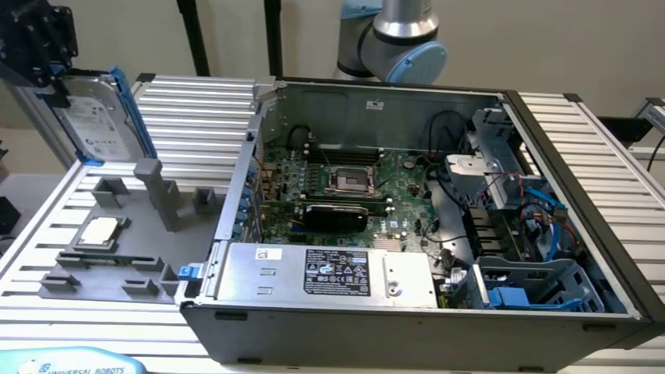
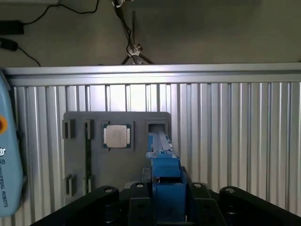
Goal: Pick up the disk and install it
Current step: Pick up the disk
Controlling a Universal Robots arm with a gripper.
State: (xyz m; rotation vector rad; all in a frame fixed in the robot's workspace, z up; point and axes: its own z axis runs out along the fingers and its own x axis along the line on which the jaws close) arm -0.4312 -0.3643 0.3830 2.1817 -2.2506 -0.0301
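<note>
Blue-railed disk (image 1: pixel 99 117) hangs upright, clear above the grey fixture (image 1: pixel 104 265), pinched along one rail edge by the gripper (image 1: pixel 50 76). Pick done; install not yet. Judgement: bay (image 1: pixel 535 284) well apart; rails need squaring to it.

At the exterior view's left, the air over the grey fixture plate (image 1: pixel 135 249) is open. There the gripper (image 1: pixel 58 87) grips the disk (image 1: pixel 99 117) upright, above the plate's upright posts (image 1: pixel 158 191). To the right, the side wall (image 1: pixel 244 179) of the computer case (image 1: pixel 416 331) stands between the plate and the inside. The case is open from above. Inside, the power supply (image 1: pixel 322 269) fills the near left part, and the motherboard (image 1: pixel 343 183) lies low in the middle. Along the right side, cables (image 1: pixel 530 210) cross the way. The drive cage (image 1: pixel 540 284) in the near right corner has open room on top.
</note>
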